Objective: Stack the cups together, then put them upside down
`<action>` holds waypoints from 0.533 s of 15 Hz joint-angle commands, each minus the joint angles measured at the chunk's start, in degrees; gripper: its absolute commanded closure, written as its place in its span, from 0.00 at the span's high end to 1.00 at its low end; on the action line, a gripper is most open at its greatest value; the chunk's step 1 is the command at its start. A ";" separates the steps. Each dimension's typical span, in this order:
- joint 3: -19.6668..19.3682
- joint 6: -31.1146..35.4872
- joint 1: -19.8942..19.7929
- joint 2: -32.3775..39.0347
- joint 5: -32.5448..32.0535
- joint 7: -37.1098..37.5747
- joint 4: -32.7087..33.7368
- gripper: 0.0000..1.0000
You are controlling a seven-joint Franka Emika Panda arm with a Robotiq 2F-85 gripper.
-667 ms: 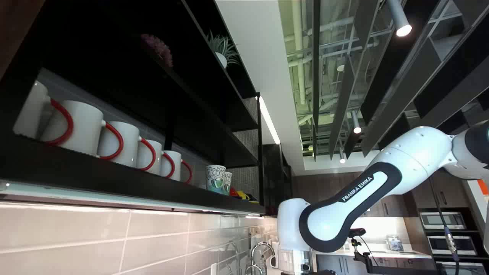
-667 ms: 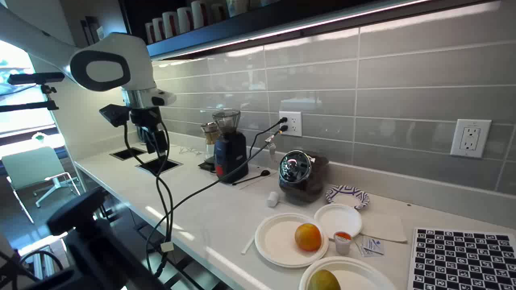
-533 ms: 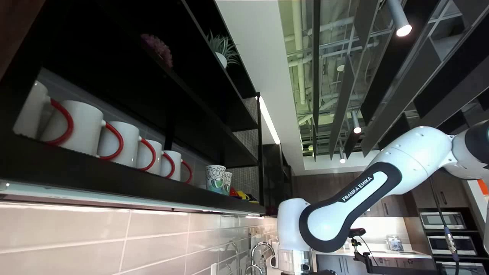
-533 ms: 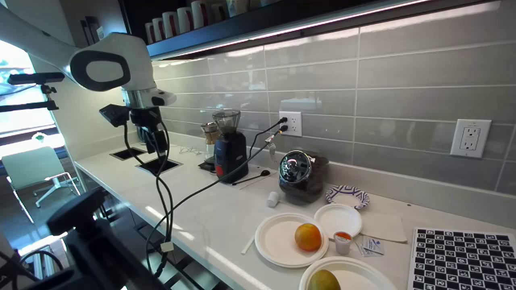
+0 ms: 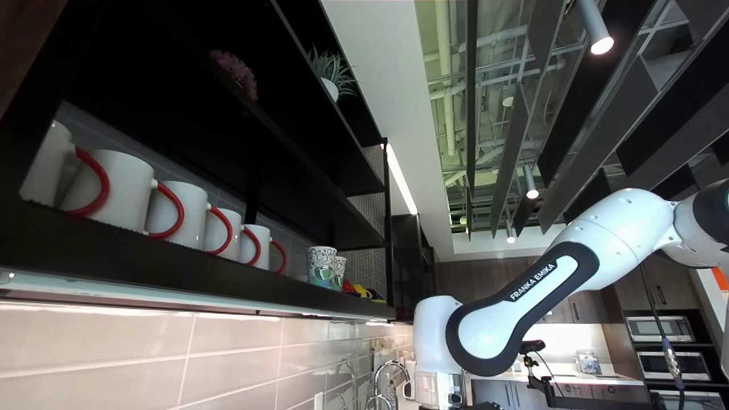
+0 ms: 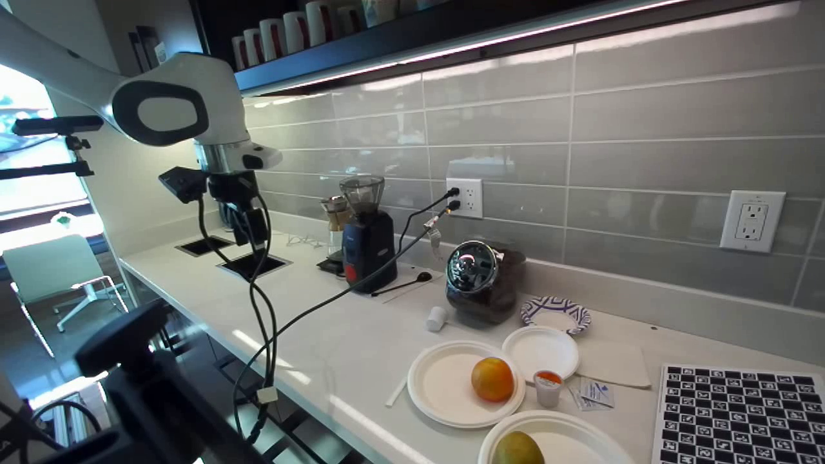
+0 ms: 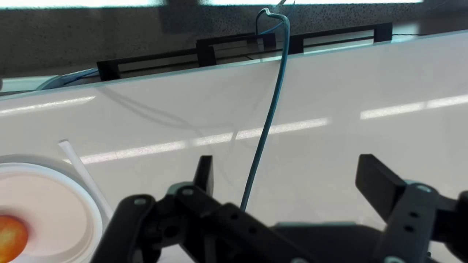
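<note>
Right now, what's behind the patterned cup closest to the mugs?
In an exterior view, past that patterned cup: a second cup, partly covered; farther along, a red item and a yellow item. Anything directly behind both is hidden.

Facing the wall, a grinder (image 6: 368, 248), a container (image 6: 491, 293) and a dish (image 6: 559, 304) line the back edge of the table (image 6: 361, 335), left to right. A small plate (image 6: 541, 350) sits just before the dish, a napkin (image 6: 615, 365) between it and a board (image 6: 741, 415) at right. Toward the front edge, a larger plate (image 6: 445, 383) bears a fruit (image 6: 493, 380), a straw (image 6: 396, 391) just to its left; a third plate (image 6: 580, 444) beside it carries a second fruit (image 6: 517, 449). A tub (image 6: 548, 392) stands between the third plate and the small one. Overhead, on a shelf (image 5: 199, 273), mugs (image 5: 122, 191) stand left of two cups (image 5: 322, 266).
</note>
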 commanded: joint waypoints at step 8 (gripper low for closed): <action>2.45 -1.04 -10.29 -19.87 -15.05 9.02 5.89 1.00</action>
